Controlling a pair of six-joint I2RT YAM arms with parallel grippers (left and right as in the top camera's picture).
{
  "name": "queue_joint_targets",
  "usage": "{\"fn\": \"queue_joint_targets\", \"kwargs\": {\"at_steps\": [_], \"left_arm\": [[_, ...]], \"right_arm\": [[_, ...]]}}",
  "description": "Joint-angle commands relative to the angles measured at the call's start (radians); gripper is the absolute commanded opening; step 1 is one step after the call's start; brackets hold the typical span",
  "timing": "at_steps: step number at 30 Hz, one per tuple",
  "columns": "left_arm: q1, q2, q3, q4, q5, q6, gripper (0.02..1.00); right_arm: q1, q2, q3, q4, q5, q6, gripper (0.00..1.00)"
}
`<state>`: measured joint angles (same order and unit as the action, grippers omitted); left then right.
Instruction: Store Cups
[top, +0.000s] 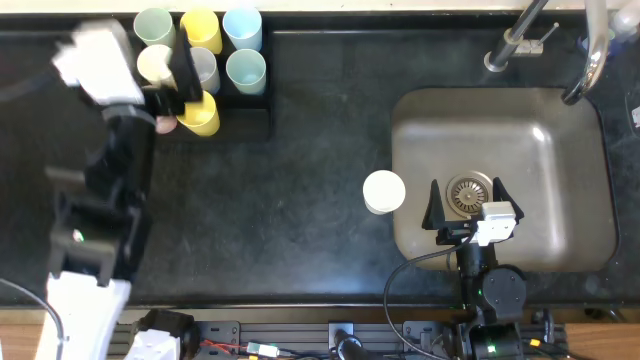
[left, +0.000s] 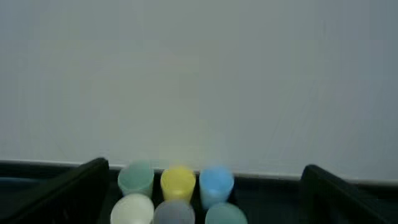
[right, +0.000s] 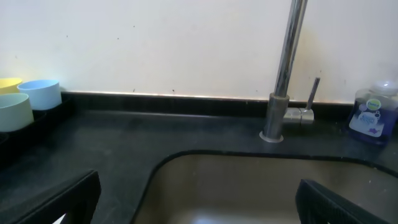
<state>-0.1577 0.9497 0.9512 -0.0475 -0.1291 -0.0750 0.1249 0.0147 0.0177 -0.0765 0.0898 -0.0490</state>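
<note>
A black rack (top: 252, 112) at the back left of the counter holds several upright cups: green (top: 153, 27), yellow (top: 200, 30), blue (top: 242, 27), cream (top: 155, 65), grey (top: 205, 68), teal (top: 246, 70), and a second yellow cup (top: 200, 114) in the front row. My left gripper (top: 178, 80) hovers over the rack, open and holding nothing (left: 203, 173), with the green (left: 135, 176), yellow (left: 178, 180) and blue (left: 216, 182) cups ahead of it. A white cup (top: 384, 191) stands on the counter by the sink's left rim. My right gripper (top: 466, 196) is open above the sink drain (right: 198, 182).
The steel sink (top: 560, 130) fills the right side, with the faucet (right: 283, 81) behind it and a blue soap bottle (right: 373, 115) at the far right. A small pink thing (top: 165, 123) peeks out from under the left arm beside the front yellow cup. Dark counter lies between rack and sink.
</note>
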Motion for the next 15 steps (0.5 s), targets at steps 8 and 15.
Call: {"fn": "queue_joint_targets", "kwargs": {"at_steps": [8,15], "left_arm": [[0.021,-0.455,-0.558,0.212,0.087,0.1,1.0],[0.034,-0.674,-0.789,0.253,0.088,0.101,1.0]], "right_arm": [[0.002,-0.009,-0.013,0.005,0.004,0.0,0.998],[0.002,-0.009,-0.013,0.005,0.004,0.0,0.998]]}}
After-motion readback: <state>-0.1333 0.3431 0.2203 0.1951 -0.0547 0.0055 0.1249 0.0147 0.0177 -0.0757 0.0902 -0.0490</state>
